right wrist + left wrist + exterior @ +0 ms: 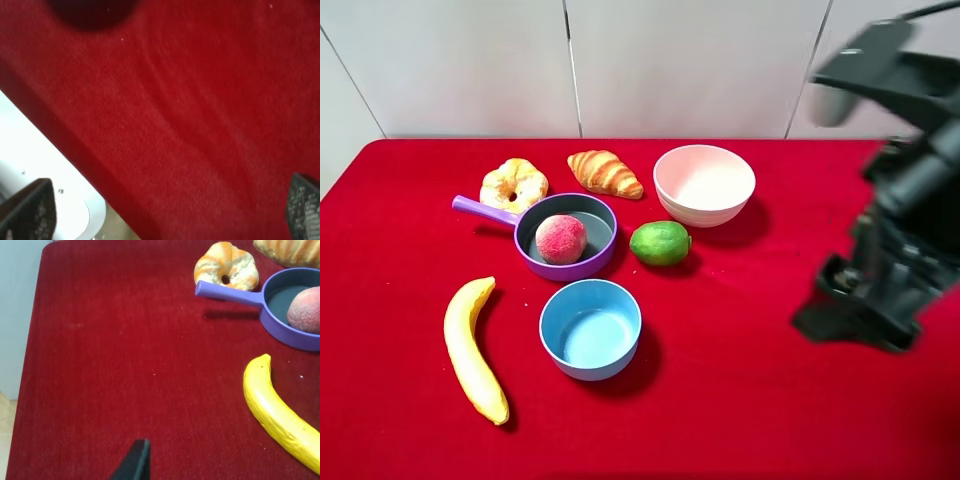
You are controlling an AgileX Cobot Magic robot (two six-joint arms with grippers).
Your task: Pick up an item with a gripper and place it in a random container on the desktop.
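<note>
The pinkish-red peach (pixel 561 239) lies inside the purple pan (pixel 600 217), which stands on the red desktop (pixel 740 400) left of centre. The left wrist view also shows the peach (pixel 306 310) in the pan (pixel 280 325). My right gripper (pixel 167 210) is open and empty; its fingertips (pixel 30 210) show at the picture's two sides over bare red cloth near the table edge. The right arm (pixel 880 260) is blurred at the right, far from the pan. Only one dark fingertip (pixel 135 462) of the left gripper shows, over bare cloth and away from the pan.
A green lime (pixel 660 243) lies right of the pan, a blue bowl (pixel 590 328) in front of it, a pink bowl (pixel 704 184) behind right. A doughnut (pixel 514 184) and croissant (pixel 606 173) lie behind, a banana (pixel 472 348) at front left.
</note>
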